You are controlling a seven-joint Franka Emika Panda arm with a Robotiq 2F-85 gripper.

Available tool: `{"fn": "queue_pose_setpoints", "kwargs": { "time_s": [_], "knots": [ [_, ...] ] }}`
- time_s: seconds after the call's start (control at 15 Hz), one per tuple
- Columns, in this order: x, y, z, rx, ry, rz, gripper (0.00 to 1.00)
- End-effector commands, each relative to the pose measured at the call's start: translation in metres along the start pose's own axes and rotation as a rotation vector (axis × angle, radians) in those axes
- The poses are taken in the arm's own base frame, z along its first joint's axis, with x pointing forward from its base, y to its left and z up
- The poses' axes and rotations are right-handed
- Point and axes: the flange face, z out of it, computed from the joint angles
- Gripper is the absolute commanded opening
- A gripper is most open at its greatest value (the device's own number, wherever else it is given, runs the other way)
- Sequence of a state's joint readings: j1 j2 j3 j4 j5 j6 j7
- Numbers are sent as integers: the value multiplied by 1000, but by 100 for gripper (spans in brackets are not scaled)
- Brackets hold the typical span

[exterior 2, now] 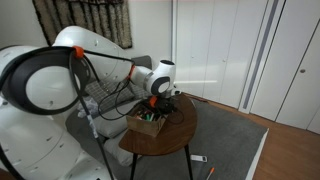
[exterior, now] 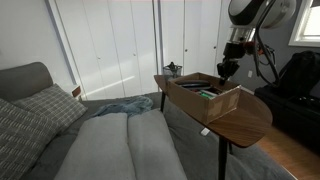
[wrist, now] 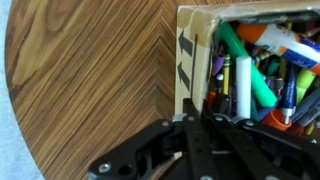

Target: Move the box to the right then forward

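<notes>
**Tool clamped on the box wall**

The tool [wrist: 198, 122] comes in from the bottom edge of the wrist view, its fingers drawn together over the cardboard wall of the box [wrist: 192, 50], one outside and one inside, so it is clenched on that wall. Just past the fingers, the box is packed with markers and pens [wrist: 250, 70], a green one among them. Bare wood of the desk [wrist: 90, 70] lies beside the wall.

In both exterior views the tool [exterior: 229, 72] [exterior 2: 155, 103] points straight down onto one end of the box [exterior: 205, 97] [exterior 2: 150, 122], which rests flat on the round desk [exterior: 245, 122] [exterior 2: 170, 140]. A small dark glass object [exterior: 173, 70] stands near the desk's rim, apart from the box. A grey couch [exterior: 110, 145] sits beside the desk.
</notes>
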State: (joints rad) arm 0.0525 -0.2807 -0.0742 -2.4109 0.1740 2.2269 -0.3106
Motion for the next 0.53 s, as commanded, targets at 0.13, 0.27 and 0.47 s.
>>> {"fn": "queue_pose_setpoints", "kwargs": {
  "time_s": [0.13,0.27,0.47],
  "knots": [
    [-47,103,-45,18,98,128,2],
    [-39,100,-23,13,50,131,7],
    [-61,136,-33,20,66,175,2]
  ]
}}
